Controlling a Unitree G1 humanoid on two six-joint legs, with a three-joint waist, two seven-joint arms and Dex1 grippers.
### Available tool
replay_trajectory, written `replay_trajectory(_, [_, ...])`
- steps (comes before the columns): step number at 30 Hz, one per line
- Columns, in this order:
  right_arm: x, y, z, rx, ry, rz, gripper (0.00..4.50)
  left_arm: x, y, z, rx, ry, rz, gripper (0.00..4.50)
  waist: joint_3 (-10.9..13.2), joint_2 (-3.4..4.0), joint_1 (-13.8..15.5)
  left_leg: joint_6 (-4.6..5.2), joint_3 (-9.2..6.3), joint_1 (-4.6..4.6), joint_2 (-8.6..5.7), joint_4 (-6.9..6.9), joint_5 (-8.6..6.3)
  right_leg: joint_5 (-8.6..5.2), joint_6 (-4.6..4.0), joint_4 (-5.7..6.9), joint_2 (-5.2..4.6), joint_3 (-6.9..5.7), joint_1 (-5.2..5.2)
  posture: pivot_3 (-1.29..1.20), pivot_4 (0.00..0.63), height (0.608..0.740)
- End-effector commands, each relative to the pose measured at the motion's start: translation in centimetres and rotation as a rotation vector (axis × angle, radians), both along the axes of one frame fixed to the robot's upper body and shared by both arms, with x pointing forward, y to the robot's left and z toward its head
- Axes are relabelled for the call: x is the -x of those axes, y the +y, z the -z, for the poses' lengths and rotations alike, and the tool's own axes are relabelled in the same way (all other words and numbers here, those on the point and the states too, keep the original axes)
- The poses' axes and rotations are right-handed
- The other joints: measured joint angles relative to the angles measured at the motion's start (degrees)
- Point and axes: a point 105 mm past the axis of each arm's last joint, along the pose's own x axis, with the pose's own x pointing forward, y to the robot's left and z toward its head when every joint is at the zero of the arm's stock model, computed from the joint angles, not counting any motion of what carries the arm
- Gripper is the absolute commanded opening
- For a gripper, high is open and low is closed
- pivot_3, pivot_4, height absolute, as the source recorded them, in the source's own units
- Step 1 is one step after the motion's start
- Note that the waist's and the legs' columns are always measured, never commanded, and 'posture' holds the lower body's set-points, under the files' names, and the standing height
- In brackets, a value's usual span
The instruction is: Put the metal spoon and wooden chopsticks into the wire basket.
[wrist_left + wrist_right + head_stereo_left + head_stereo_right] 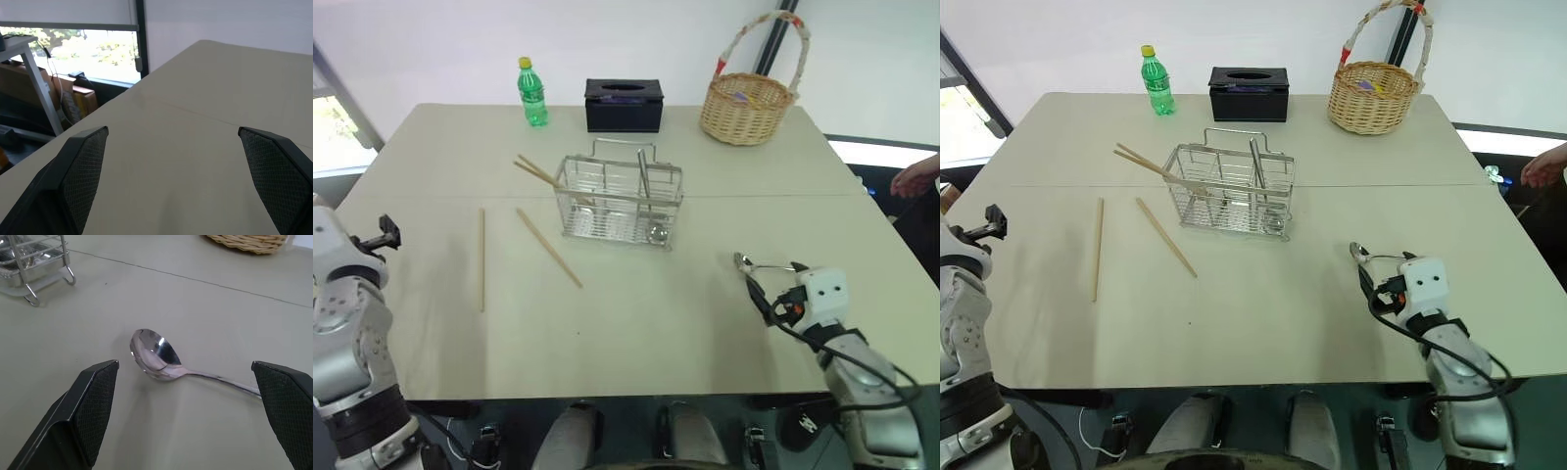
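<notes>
The wire basket (619,201) stands at mid-table. Two wooden chopsticks (538,173) lean on its left rim. Another chopstick (548,247) lies slanted in front of it on the left, and one more chopstick (481,258) lies further left. A metal spoon (156,355) lies flat on the table to the front right of the basket. My right gripper (185,366) is open just in front of the spoon, with its fingers either side of the handle and apart from it. At the table's left edge, my left gripper (171,129) hangs open and empty.
Along the back of the table (636,333) stand a green bottle (531,93), a black tissue box (624,105) and a round wicker basket (747,106). A person's hand (915,178) shows past the right edge. Something shiny (656,233) rests inside the wire basket.
</notes>
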Motion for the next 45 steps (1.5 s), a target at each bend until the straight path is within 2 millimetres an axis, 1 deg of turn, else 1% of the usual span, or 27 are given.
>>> replay_trajectory(1, [-1.1, -0.5, -3.3, 0.081, -0.076, -0.114, 4.48, -1.1, -3.2, -2.3, -0.055, -0.041, 0.231, 4.50, 0.0, -0.02, 0.0, 0.00, 0.00, 0.00, 0.00, 0.00, 0.00, 0.00, 0.00, 0.00, 0.00, 0.00, 0.01, 0.00, 0.150, 0.661])
replay_trajectory(3, [-1.9, -0.3, -4.6, 0.163, -0.077, -0.236, 4.48, -1.3, -5.4, -2.5, -0.070, -0.022, 0.391, 4.50, 0.0, 0.01, -0.1, 0.00, 0.02, 0.00, 0.00, 0.01, 0.00, -0.01, -0.01, -0.02, -0.01, 0.00, 0.03, 0.00, 0.150, 0.661])
replay_trajectory(5, [-2.3, 0.0, -5.4, 0.224, -0.072, -0.336, 4.48, -1.3, -7.0, -2.7, -0.066, -0.012, 0.501, 4.50, 0.0, 0.06, -0.1, 0.01, 0.03, 0.00, 0.00, 0.00, 0.00, -0.01, -0.01, -0.06, -0.02, 0.00, 0.03, 0.00, 0.150, 0.661])
replay_trajectory(8, [-3.1, 0.4, -6.6, 0.338, -0.045, -0.515, 4.48, -1.0, -11.2, -3.5, -0.083, 0.010, 0.775, 4.50, 0.1, 0.05, -0.1, 0.02, 0.03, -0.01, 0.04, -0.03, 0.00, -0.01, -0.02, -0.08, -0.02, -0.02, 0.04, 0.00, 0.150, 0.661])
replay_trajectory(11, [-3.8, 0.3, -7.4, 0.431, 0.016, -0.662, 4.48, 0.2, -15.1, -3.9, -0.136, 0.065, 1.042, 4.50, 0.1, 0.11, -0.2, 0.02, 0.07, -0.02, 0.03, 0.01, 0.00, -0.01, -0.05, -0.11, -0.06, -0.01, 0.06, 0.00, 0.150, 0.661])
replay_trajectory(15, [-4.5, -0.3, -8.0, 0.518, 0.104, -0.801, 4.48, 1.7, -18.1, -3.8, -0.171, 0.127, 1.278, 4.50, 0.2, 0.28, -0.2, 0.03, 0.09, -0.02, 0.03, -0.02, 0.00, -0.02, -0.06, -0.15, -0.15, -0.01, 0.08, 0.00, 0.150, 0.661])
replay_trajectory(16, [-5.0, -0.7, -8.1, 0.571, 0.173, -0.853, 4.48, 2.3, -19.4, -3.7, -0.185, 0.157, 1.389, 4.50, 0.3, 0.34, -0.2, 0.03, 0.09, -0.01, 0.04, -0.03, 0.00, -0.02, -0.07, -0.14, -0.15, -0.02, 0.08, 0.00, 0.150, 0.661])
replay_trajectory(18, [-5.6, -1.3, -8.3, 0.627, 0.260, -0.909, 4.48, 3.0, -20.7, -3.4, -0.199, 0.195, 1.509, 4.50, 0.4, 0.50, -0.5, 0.03, 0.14, -0.01, 0.03, 0.00, 0.00, -0.03, -0.10, -0.18, -0.16, -0.02, 0.11, 0.00, 0.150, 0.661])
replay_trajectory(21, [-6.9, -2.1, -8.0, 0.689, 0.430, -0.944, 4.48, 2.6, -21.7, -3.5, -0.228, 0.209, 1.582, 4.50, 0.5, 0.56, -0.6, 0.04, 0.17, 0.03, 0.03, -0.03, 0.01, -0.03, -0.12, -0.36, -0.09, -0.02, 0.20, 0.00, 0.150, 0.661])
replay_trajectory(24, [-8.5, -2.7, -7.3, 0.722, 0.541, -0.887, 4.48, 2.0, -22.4, -4.0, -0.242, 0.191, 1.608, 4.50, 0.5, 0.49, -1.0, 0.03, 0.12, 0.01, 0.06, -0.10, 0.01, -0.01, -0.11, -0.44, -0.01, -0.02, 0.18, 0.00, 0.150, 0.661])
replay_trajectory(27, [-9.0, -3.2, -6.4, 0.733, 0.641, -0.851, 4.48, 1.9, -22.8, -4.1, -0.247, 0.186, 1.629, 4.50, 0.5, 0.48, -1.4, -0.02, 0.08, -0.06, 0.01, -0.12, 0.04, 0.02, -0.07, -0.44, -0.03, -0.02, 0.13, 0.00, 0.150, 0.661])
replay_trajectory(29, [-9.2, -3.5, -5.8, 0.749, 0.679, -0.830, 4.48, 1.9, -23.0, -4.1, -0.250, 0.191, 1.635, 4.50, 0.5, 0.52, -1.5, -0.27, 0.11, -0.06, 0.00, -0.12, 0.18, 0.09, 0.07, -0.44, -0.06, 0.00, 0.12, 0.00, 0.150, 0.661])
replay_trajectory(33, [-9.3, -4.1, -4.5, 0.792, 0.737, -0.794, 4.48, 2.6, -23.5, -3.9, -0.252, 0.202, 1.673, 4.50, 0.5, 0.53, -1.6, -0.29, 0.12, -0.07, -0.01, -0.13, 0.19, 0.10, 0.08, -0.44, -0.05, 0.01, 0.10, 0.00, 0.150, 0.661])
replay_trajectory(41, [-9.4, -3.8, -3.0, 0.766, 0.773, -0.781, 4.48, 3.2, -23.7, -4.3, -0.262, 0.211, 1.690, 4.50, 0.5, 0.52, -1.7, -0.13, 0.07, 0.06, 0.00, -0.09, 0.10, 0.10, 0.08, -0.09, -0.03, 0.02, 0.11, 0.00, 0.150, 0.661])
replay_trajectory(42, [-9.4, -3.8, -2.9, 0.757, 0.782, -0.780, 3.97, 3.2, -23.7, -4.4, -0.262, 0.211, 1.690, 4.50, 0.5, 0.52, -1.7, -0.14, 0.06, 0.07, 0.00, -0.09, 0.10, 0.10, 0.07, -0.08, -0.01, 0.03, 0.11, 0.00, 0.150, 0.661])
replay_trajectory(43, [-9.3, -3.7, -2.8, 0.741, 0.789, -0.789, 3.66, 3.2, -23.7, -4.4, -0.262, 0.210, 1.690, 4.50, 0.5, 0.52, -1.7, -0.14, 0.05, 0.07, 0.00, -0.09, 0.11, 0.10, 0.07, -0.07, 0.00, 0.03, 0.11, 0.00, 0.150, 0.661])
replay_trajectory(45, [-9.2, -3.5, -2.8, 0.712, 0.797, -0.795, 2.70, 3.3, -23.7, -4.5, -0.259, 0.208, 1.691, 4.50, 0.5, 0.52, -1.8, -0.14, 0.05, 0.07, 0.00, -0.09, 0.11, 0.10, 0.07, -0.07, 0.00, 0.03, 0.11, 0.00, 0.150, 0.661])
